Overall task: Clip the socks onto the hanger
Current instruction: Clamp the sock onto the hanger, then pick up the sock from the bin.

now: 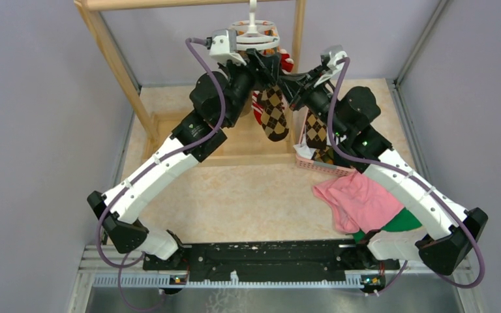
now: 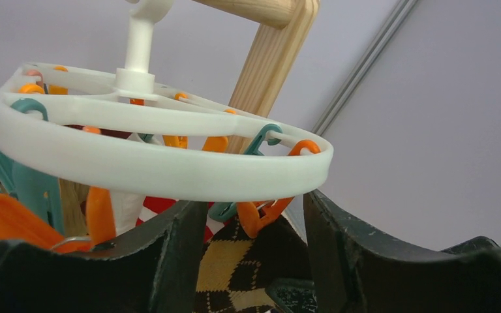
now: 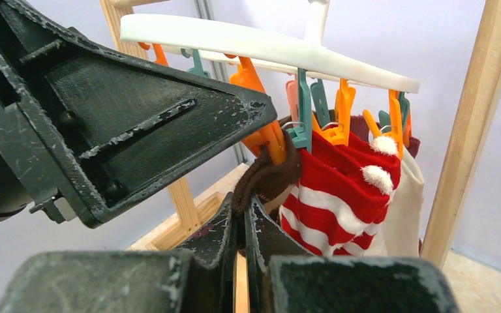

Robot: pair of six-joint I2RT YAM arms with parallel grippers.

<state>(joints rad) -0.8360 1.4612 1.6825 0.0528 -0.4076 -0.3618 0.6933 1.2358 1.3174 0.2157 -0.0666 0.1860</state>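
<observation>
Nearest me on the right, a green cloth (image 1: 404, 223) is mostly hidden under the right arm and a pink cloth (image 1: 357, 199). Just beyond, that arm half covers the pink basket (image 1: 313, 164). I make out an argyle sock (image 1: 315, 132) in it, plus something white I cannot identify. Farther on, the right gripper (image 3: 241, 218) is pinched tight on the brown cuff of a second argyle sock (image 3: 267, 176), whose top touches an orange clip (image 3: 267, 138) beside the clipped striped sock (image 3: 339, 189). The left gripper (image 2: 251, 215) has its jaws apart just under the hanger (image 2: 169, 173) ring, clamping nothing I can see. The second argyle sock (image 2: 235, 267) shows between its fingers. The hanger hangs from the wooden rack (image 1: 113, 62), farthest away.
</observation>
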